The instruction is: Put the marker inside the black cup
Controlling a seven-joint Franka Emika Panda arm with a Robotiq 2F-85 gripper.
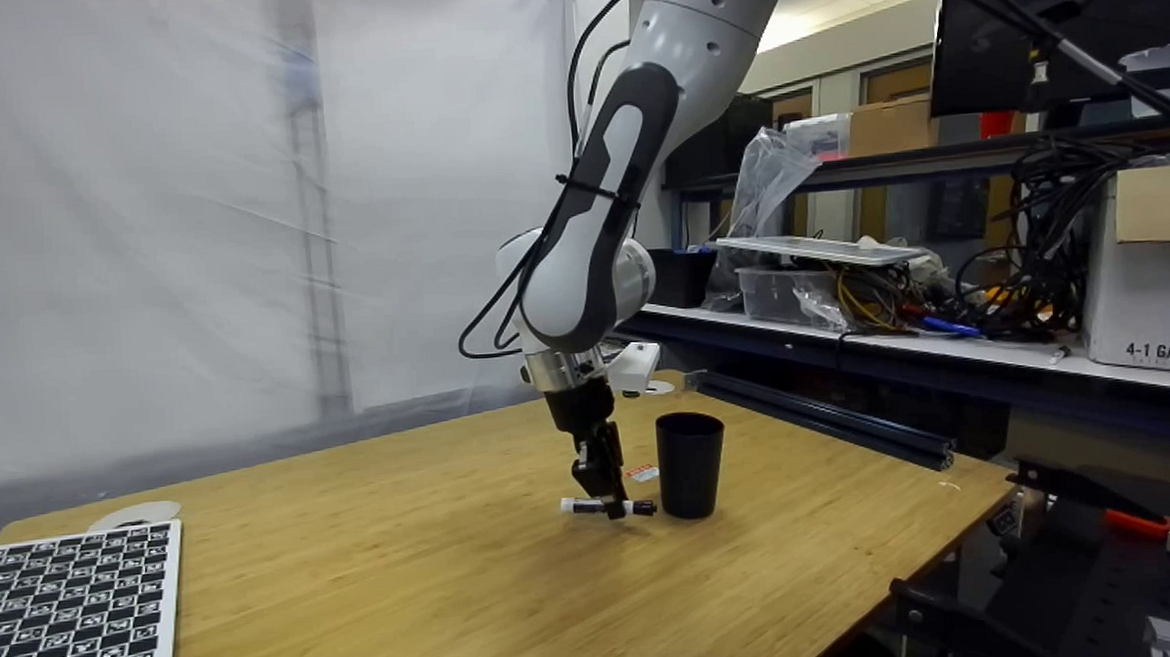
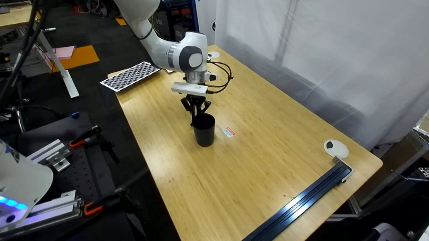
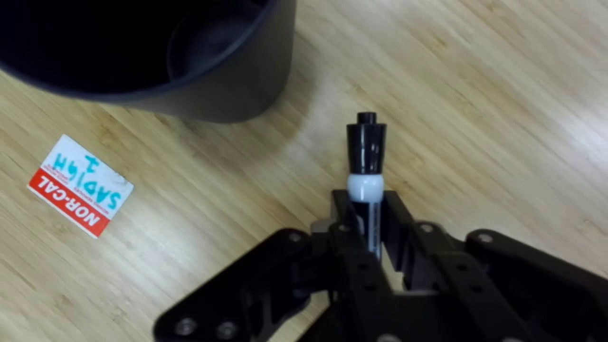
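Note:
The marker [image 1: 586, 507] is a short pen with a black cap end, a white collar and a pale far end. It lies level between the fingertips of my gripper [image 1: 614, 507], just over or on the table; the exact gap cannot be told. In the wrist view, my gripper [image 3: 365, 209] is shut on the marker's barrel, with the black cap [image 3: 366, 148] pointing ahead. The black cup [image 1: 690, 465] stands upright beside the cap end, apart from it. The cup also shows in an exterior view [image 2: 204, 135] and in the wrist view [image 3: 247, 90]. The cup hides the marker in an exterior view.
A red and white sticker [image 3: 80, 186] lies on the wooden table [image 2: 265, 140] near the cup. A dark metal rail [image 2: 296, 207] lies along one table end. A checkered board [image 1: 69, 606] lies at the opposite end. A white curtain [image 1: 437, 176] hangs along one side.

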